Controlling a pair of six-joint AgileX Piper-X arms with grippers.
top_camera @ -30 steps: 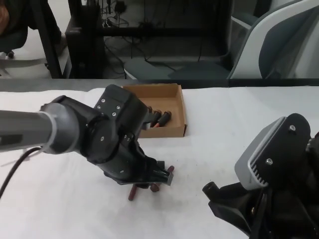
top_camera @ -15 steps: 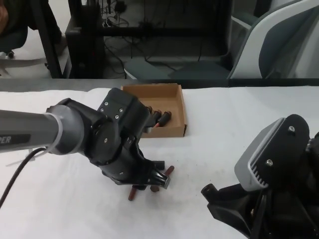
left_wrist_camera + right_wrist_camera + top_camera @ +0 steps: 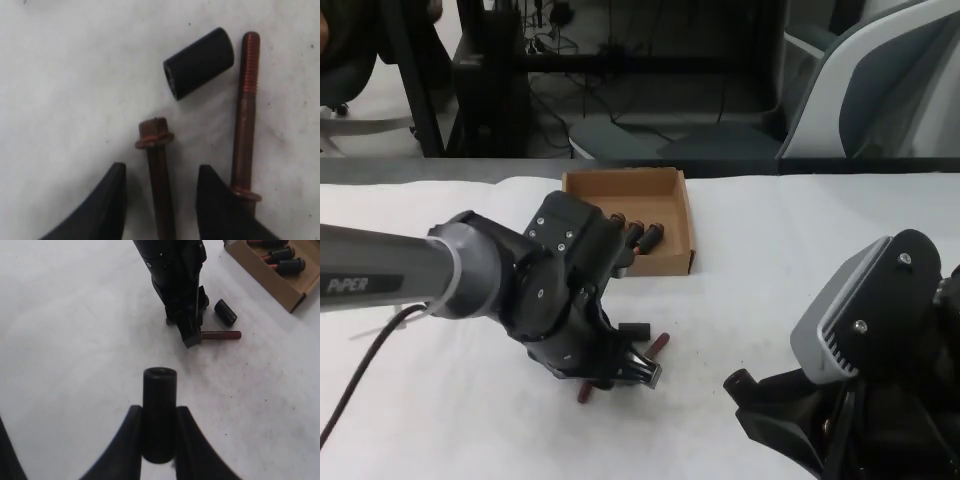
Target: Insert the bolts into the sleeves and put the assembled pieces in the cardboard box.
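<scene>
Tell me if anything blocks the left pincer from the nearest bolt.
Nothing visible does. The open left pincer already straddles the bolt. The second bolt lies outside one finger, and the loose sleeve lies past the first bolt's head, apart from it.

We see our right gripper (image 3: 159,412) close to the lens, its two dark fingers (image 3: 131,440) pressed against either side of a short black cylindrical sleeve (image 3: 160,387) whose free end shows a hollow mouth. Beneath it spreads the white bench cover (image 3: 65,340), dotted with small dark flecks. Farther off, the left arm's black gripper (image 3: 186,332) points down, its tips close to the cover. A copper-red bolt (image 3: 222,334) lies flat, jutting out from beside those tips, and a second loose black sleeve (image 3: 225,312) lies near the bolt, apart from it. In the corner we see a brown cardboard box (image 3: 267,282) holding three bolts fitted into dark sleeves (image 3: 290,265), side by side.
</scene>
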